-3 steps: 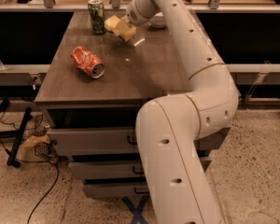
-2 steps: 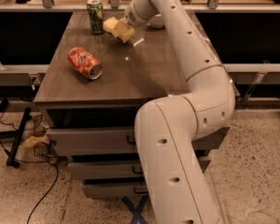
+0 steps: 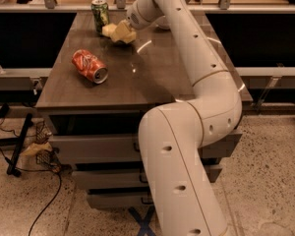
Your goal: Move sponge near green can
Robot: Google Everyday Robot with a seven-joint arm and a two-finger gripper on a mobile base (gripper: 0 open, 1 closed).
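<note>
A slim dark green can (image 3: 100,15) with a silver top stands upright at the far left of the brown table (image 3: 152,77). A pale yellow sponge (image 3: 116,32) sits just right of the can, close to it. My gripper (image 3: 125,29) is at the end of the white arm, down at the sponge and opening to let go of it. The fingers are mostly hidden behind the sponge and the wrist.
A crushed red-orange can (image 3: 90,66) lies on its side at the table's left front. A white bowl (image 3: 163,22) is mostly hidden behind my arm at the back. Drawers (image 3: 103,146) sit under the table. Cables and a stand foot lie on the floor at left.
The gripper has carried the sponge a little left, closer to the green can. The crushed can has not moved.
</note>
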